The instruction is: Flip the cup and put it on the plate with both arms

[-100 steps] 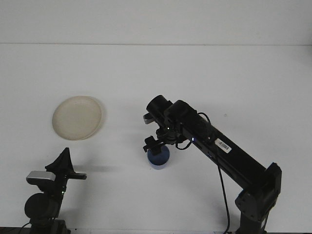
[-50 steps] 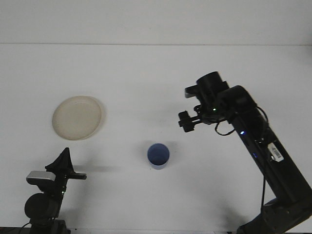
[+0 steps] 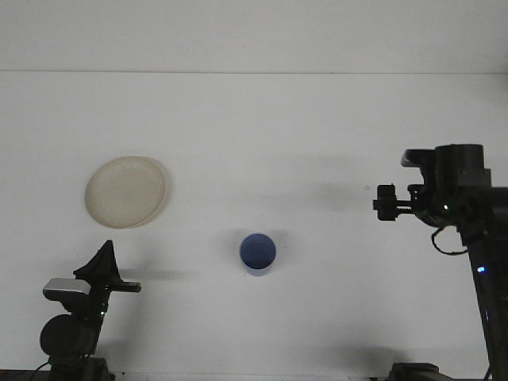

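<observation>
Right gripper [image 3: 386, 203] empty, well apart from cup [image 3: 258, 253].

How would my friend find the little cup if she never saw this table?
Start with the big white table. Near its middle, toward the front edge, stands the cup, upright with its open mouth up, touching nothing. It is the only blue thing there: the plate off to its left is flat, pale cream and wider, and the robot arms are black.

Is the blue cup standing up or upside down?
Standing up. The blue cup shows its open mouth and blue inside, alone on the table.
</observation>
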`<state>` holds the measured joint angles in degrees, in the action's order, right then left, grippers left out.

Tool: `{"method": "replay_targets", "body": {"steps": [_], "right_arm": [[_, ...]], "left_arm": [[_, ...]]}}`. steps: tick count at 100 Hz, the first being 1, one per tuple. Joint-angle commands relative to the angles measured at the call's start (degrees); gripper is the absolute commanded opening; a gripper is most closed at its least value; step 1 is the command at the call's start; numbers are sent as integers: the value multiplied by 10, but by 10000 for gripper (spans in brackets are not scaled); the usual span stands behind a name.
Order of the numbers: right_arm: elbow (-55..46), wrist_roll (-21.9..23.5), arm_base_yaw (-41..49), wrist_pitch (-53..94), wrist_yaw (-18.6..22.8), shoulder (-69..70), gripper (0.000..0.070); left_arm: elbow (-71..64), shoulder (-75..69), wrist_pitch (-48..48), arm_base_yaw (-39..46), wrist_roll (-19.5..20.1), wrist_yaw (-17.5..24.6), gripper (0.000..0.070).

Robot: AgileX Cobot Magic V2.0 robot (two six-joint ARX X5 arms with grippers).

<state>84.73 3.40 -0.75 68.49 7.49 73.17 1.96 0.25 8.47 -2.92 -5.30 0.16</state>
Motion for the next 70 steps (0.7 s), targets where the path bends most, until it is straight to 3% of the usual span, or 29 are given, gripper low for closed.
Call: {"method": "replay_targets", "body": {"steps": [1,46,70], "right_arm": [[-40,-7,-9,-31,0,-40,541],[-341,-4,-7,-271,4,-351,540],[-456,-16,-6,-393,5,-444,539]], "left_arm": [[-11,-1,6,-2,0,1,11],[-11,-1,6,-2,0,1,11],[-11,-1,6,-2,0,1,11]]}}
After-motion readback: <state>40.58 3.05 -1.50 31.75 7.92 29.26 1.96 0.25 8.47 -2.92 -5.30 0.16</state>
